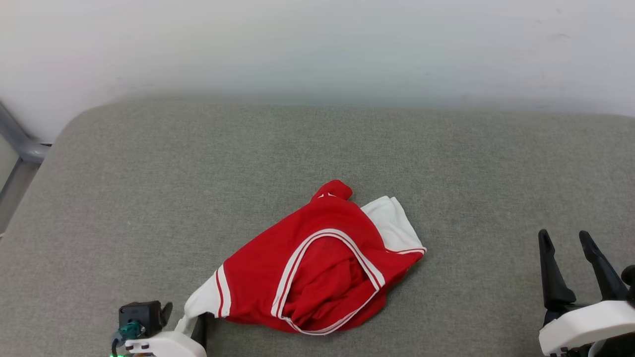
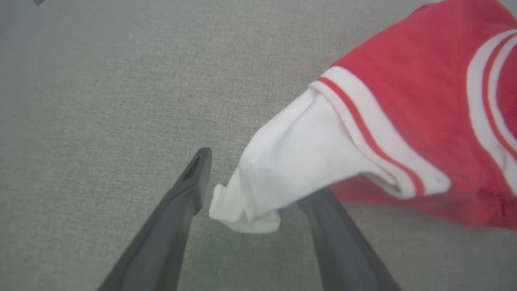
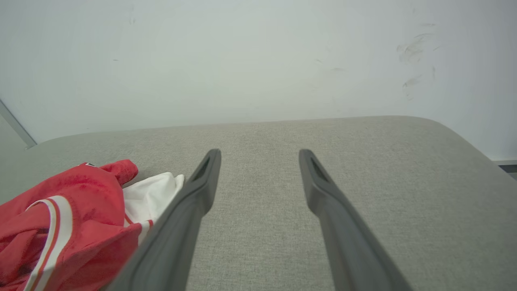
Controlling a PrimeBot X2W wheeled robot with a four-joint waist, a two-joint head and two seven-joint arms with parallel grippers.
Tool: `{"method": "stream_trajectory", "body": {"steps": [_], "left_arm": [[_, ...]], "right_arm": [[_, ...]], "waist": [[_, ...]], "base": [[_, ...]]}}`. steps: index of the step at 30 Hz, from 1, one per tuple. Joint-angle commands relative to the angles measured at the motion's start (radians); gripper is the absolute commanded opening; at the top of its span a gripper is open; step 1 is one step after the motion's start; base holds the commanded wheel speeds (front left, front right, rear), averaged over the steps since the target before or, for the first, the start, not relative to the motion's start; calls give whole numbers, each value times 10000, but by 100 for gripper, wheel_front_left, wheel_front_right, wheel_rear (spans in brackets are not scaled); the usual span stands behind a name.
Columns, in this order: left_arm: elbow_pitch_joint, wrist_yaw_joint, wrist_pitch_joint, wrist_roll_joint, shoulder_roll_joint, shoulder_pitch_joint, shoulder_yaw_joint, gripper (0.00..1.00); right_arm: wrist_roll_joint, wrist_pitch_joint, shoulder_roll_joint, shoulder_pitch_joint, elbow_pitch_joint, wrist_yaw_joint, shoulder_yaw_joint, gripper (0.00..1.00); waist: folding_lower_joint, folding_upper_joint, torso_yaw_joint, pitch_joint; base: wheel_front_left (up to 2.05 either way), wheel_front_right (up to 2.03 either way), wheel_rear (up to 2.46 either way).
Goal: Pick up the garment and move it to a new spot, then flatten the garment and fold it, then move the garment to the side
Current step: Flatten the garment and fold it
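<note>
In the head view, at about 7 o'clock, the left gripper sits low on the grey cushion. Its fingers stand wide apart. The end of one white sleeve lies between them and drapes over the finger on the right of the wrist view. They are not closed on the cloth.

The garment is a crumpled red heap a little below the middle of the cushion, toward 6 o'clock. The striped neck opening faces up. The second white sleeve sticks out of the heap toward 2 o'clock.

I judge the cloth light, soft and limp. It will sag and slide when lifted, and it cannot break. A single pinch at the sleeve end would only stretch the sleeve and drag the body behind it. A hold nearer the striped shoulder seam, with a second hold on the other shoulder, looks better for spreading it flat.

At 4 o'clock the right gripper hovers well apart from the garment, its fingers wide and empty.
</note>
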Motion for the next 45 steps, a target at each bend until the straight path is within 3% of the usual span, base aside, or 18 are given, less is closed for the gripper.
{"method": "stream_trajectory", "body": {"steps": [1,5,10,15,21,29,34,42,43,45], "left_arm": [[-70,69,-152,78,-8,-135,74,100],[-444,284,-1001,397,42,-194,316,100],[-1083,225,-1619,669,-105,-402,616,100],[-1847,180,-1802,1105,-303,-649,750,100],[-2460,66,-1850,1567,-655,-1042,678,100],[-2564,-269,-1874,1928,-1182,-1597,530,100],[-2462,-510,-1878,2095,-1495,-1871,520,100],[-2116,-793,-1870,2285,-1886,-1862,770,100],[-2047,-833,-1870,2237,-1949,-1807,780,100],[-1880,-936,-1861,2112,-2009,-1721,742,100]], "right_arm": [[-19,33,15,59,4,-10,-16,100],[233,255,17,128,165,-10,-18,100],[594,792,17,-130,822,-9,-93,100],[954,1977,18,-877,1807,-9,-148,100],[1427,3695,-518,-2327,3126,-9,226,100],[1981,5488,-1541,-4418,4941,-9,1526,100],[2242,5961,-2062,-5483,5981,-9,2548,100],[3025,7495,-2395,-5630,7790,-6,4343,100],[3154,7705,-2383,-5551,7951,-6,4484,55],[3408,7883,-2425,-5488,8119,-6,4639,0]], "waist": [[1,0,67,-130],[1,0,207,-347],[1,0,528,-432],[1,0,996,-230],[1,0,1663,241],[1,0,2462,1024],[1,0,2750,1508],[1,0,2877,1795],[1,0,2874,1795],[1,0,2855,1785]], "base": [[0,0,0],[0,0,0],[0,0,0],[0,0,0],[0,0,0],[0,0,0],[0,0,0],[0,0,0],[0,0,0],[0,0,0]]}}
